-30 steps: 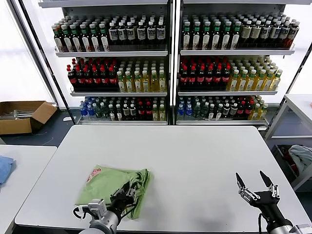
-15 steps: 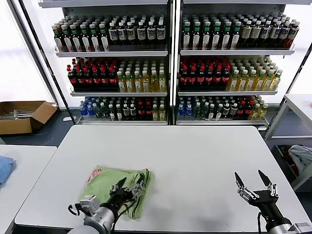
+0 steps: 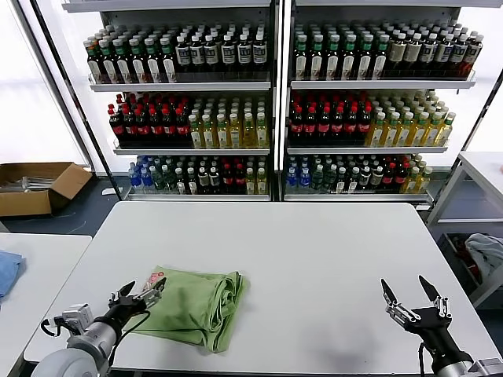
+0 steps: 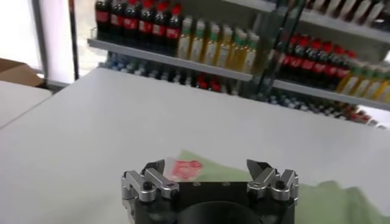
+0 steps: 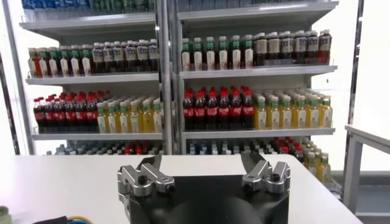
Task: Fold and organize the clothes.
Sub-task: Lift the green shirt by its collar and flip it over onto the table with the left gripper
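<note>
The light green polo shirt [image 3: 192,305] is lying folded into a rough bundle on the white surface [image 3: 314,259], toward its near left part, with the red-and-white checkered print [image 3: 154,279] showing at the shirt's left far corner. The left gripper [image 3: 137,296] is being held low at the shirt's left edge, its fingers spread wide apart and nothing being held between them; in the left wrist view the gripper [image 4: 209,167] is seen open with the print [image 4: 186,168] lying just beyond the fingertips and the green fabric [image 4: 329,204] spreading away to one side. The right gripper [image 3: 411,294] is being kept well apart from the shirt, near the surface's near right edge, fingers pointing up and fully spread, with nothing being grasped; the right wrist view shows the same open gripper [image 5: 203,164] facing the bottle shelves [image 5: 244,73].
</note>
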Controlling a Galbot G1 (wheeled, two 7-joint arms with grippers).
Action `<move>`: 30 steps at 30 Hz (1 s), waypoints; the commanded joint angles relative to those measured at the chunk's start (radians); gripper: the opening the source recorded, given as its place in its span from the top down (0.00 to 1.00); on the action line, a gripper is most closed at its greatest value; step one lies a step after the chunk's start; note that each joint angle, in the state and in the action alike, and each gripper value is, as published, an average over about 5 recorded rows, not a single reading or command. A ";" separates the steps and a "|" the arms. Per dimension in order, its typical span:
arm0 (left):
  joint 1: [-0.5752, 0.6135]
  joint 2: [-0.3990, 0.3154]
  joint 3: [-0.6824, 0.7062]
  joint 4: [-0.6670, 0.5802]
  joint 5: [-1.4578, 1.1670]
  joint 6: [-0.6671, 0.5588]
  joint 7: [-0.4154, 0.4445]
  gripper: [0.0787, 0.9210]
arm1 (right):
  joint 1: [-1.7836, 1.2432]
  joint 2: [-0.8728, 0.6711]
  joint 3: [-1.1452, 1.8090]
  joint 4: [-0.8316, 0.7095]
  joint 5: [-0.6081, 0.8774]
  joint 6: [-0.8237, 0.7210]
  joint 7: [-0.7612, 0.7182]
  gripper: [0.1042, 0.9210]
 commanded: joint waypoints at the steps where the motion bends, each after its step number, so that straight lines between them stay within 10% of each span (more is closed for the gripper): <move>1: -0.016 0.035 -0.079 0.163 0.040 0.000 0.080 0.12 | 0.000 -0.003 0.003 -0.001 0.005 0.000 0.000 0.12; 18: -0.029 -0.033 0.006 0.154 -0.009 0.001 0.076 0.13 | 0.014 -0.010 -0.005 -0.016 0.005 -0.002 0.001 0.12; 30: -0.028 -0.065 0.038 0.157 -0.015 0.000 0.072 0.49 | 0.011 -0.008 -0.003 -0.017 0.006 -0.001 0.000 0.12</move>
